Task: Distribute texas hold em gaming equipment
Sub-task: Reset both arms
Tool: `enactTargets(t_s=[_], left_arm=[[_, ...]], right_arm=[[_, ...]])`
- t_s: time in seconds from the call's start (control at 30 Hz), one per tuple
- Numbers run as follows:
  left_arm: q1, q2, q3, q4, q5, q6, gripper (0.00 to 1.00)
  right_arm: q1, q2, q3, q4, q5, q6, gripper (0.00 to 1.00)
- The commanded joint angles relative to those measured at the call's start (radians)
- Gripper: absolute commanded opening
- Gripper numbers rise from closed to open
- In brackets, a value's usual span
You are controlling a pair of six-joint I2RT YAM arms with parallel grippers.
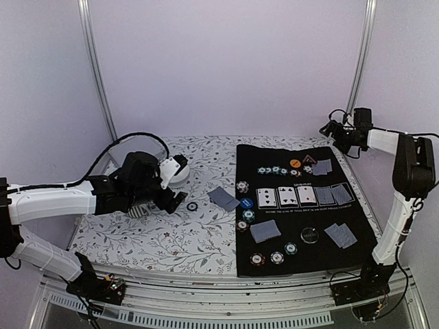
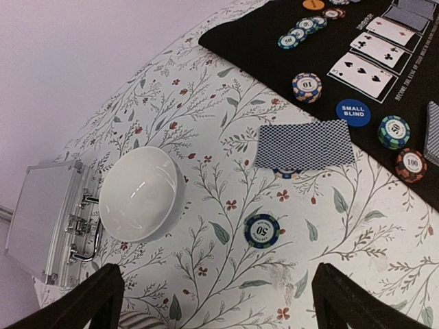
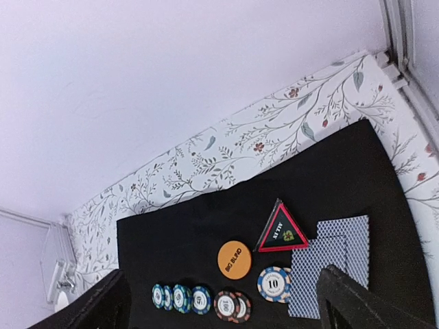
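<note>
Fingers (image 2: pixel 103 298) of the left gripper (image 2: pixel 218 284) stand spread near the loose chip (image 2: pixel 262 230) on the floral tabletop (image 2: pixel 206 130); centre over it, descend, then close. Right gripper (image 3: pixel 223 301) fingers: spread, empty.

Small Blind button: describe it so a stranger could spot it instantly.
Find the black mat. Near its left edge, beside the face-up cards, lies the Small Blind button. Unlike the striped chips around it, it is plain blue with white lettering.
</note>
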Motion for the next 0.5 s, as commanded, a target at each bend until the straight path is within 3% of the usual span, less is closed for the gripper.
enactTargets(t_s=[0.0, 0.1, 0.27, 0.47], left_arm=[[0.022, -0.027, -0.019, 0.043, -0.059, -0.004, 0.98], [0.074, -0.099, -0.057, 0.126, -0.093, -0.031, 0.98], [0.255, -0.231, -0.131, 0.253, -0.136, -0.169, 0.98], [0.359, -0.274, -0.196, 0.32, -0.399, -0.325, 0.98]], right_arm=[[0.002, -0.228, -0.105, -0.034, 0.131, -0.181, 0.99], [0.003, -0.415, -0.263, 0.049, 0.201, -0.275, 0.99], [0.002, -0.784, -0.696, 0.426, 0.251, -0.413, 0.99], [0.001, -1.05, -1.126, 0.793, 0.386, -0.45, 0.99]])
